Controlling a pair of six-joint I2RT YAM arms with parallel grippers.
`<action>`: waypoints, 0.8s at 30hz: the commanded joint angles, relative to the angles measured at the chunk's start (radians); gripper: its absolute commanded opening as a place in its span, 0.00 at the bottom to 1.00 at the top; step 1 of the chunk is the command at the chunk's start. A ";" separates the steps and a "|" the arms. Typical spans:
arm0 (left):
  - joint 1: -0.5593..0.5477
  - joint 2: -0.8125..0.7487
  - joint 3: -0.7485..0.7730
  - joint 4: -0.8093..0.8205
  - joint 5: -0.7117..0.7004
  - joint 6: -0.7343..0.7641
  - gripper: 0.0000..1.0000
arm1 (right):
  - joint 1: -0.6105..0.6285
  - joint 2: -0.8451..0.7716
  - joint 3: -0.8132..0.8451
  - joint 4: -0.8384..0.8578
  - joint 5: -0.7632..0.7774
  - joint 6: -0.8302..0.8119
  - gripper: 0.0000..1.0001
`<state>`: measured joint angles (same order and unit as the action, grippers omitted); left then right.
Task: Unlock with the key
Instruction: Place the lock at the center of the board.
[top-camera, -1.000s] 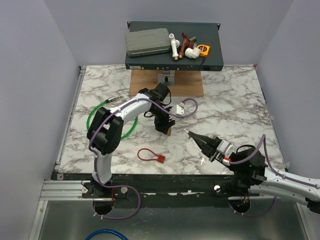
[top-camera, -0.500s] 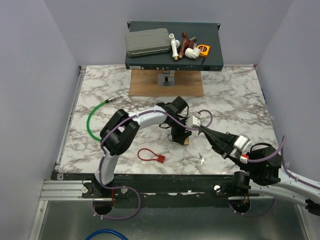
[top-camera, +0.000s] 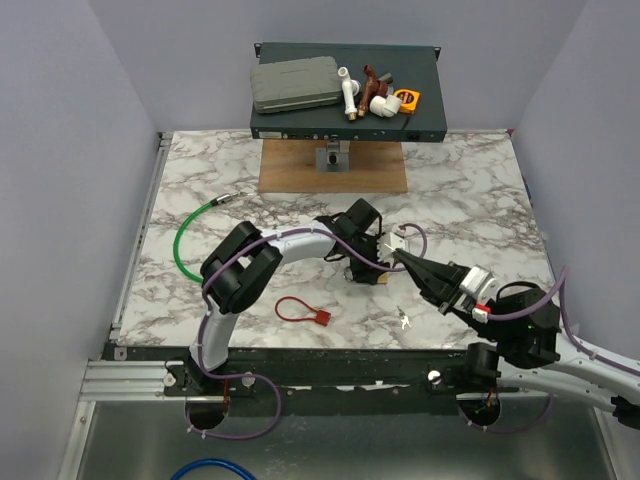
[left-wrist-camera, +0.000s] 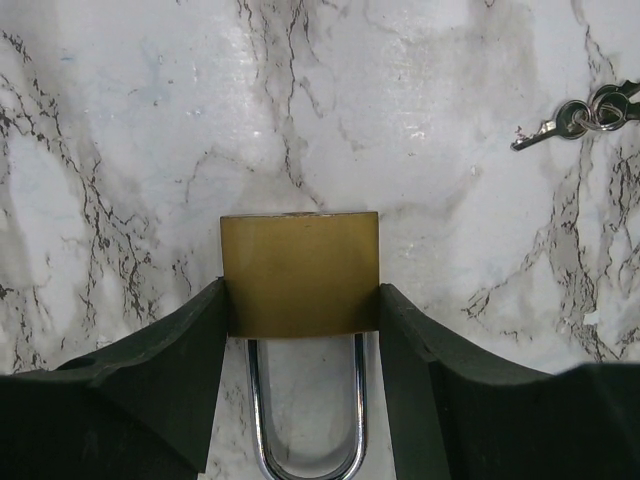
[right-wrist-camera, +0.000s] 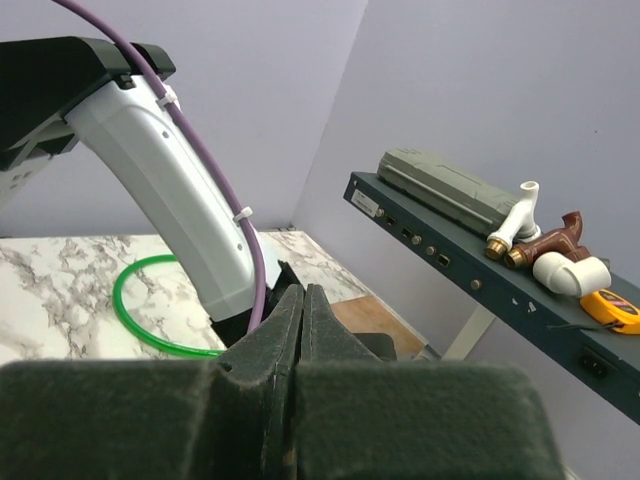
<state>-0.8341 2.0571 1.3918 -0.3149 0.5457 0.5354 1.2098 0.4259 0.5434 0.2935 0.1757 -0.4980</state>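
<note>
Spotter: Padlock (left-wrist-camera: 300, 262) location, what are you seeing?

Checker: It is sitting a little toward four o'clock from the middle of the marble table (top-camera: 470, 200). The left gripper (left-wrist-camera: 300, 297) is pinching its brass body, with one dark finger (left-wrist-camera: 160, 370) pressing each side. In the left wrist view the steel shackle (left-wrist-camera: 305, 440) is pointing toward six o'clock between the fingers.

Spotter: Is it resting on the table or hanging above it?

Checker: I cannot tell; the body is facing the camera flat.

Spotter: And the keys (left-wrist-camera: 585, 112)?

Checker: They are lying loose on the table, apart from both grippers. They are showing at two o'clock from the padlock in the wrist view and at five o'clock from it in the top view, near it but not touching.

Spotter: What is the right gripper (top-camera: 399, 257) doing?

Checker: Its jaws are pressing together with nothing between them. Its tip is showing by the left gripper, at two o'clock from the padlock. How high it is and whether the two are touching I cannot tell.

Spotter: Anything else lying around?

Checker: A red tag (top-camera: 300, 310) is lying at eight o'clock from the padlock, and a green cable (top-camera: 183, 232) is curving at nine o'clock on the table. A wooden board (top-camera: 300, 175) is sitting at twelve, beneath a dark rack unit (top-camera: 420, 65) that is carrying a grey case (top-camera: 293, 83), pipe fittings (top-camera: 365, 92) and a tape measure (top-camera: 407, 99).
</note>
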 joint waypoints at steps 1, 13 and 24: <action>-0.016 0.034 -0.046 0.032 -0.131 -0.006 0.52 | 0.006 0.003 0.037 0.003 -0.002 -0.004 0.01; -0.040 0.048 -0.127 0.132 -0.173 0.024 0.77 | 0.006 0.001 0.075 -0.024 -0.015 -0.004 0.01; -0.055 0.047 -0.247 0.246 -0.254 0.135 0.48 | 0.006 0.009 0.072 -0.010 -0.006 -0.012 0.01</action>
<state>-0.8749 2.0354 1.2724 -0.0410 0.4622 0.5610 1.2098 0.4313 0.5919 0.2897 0.1707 -0.4984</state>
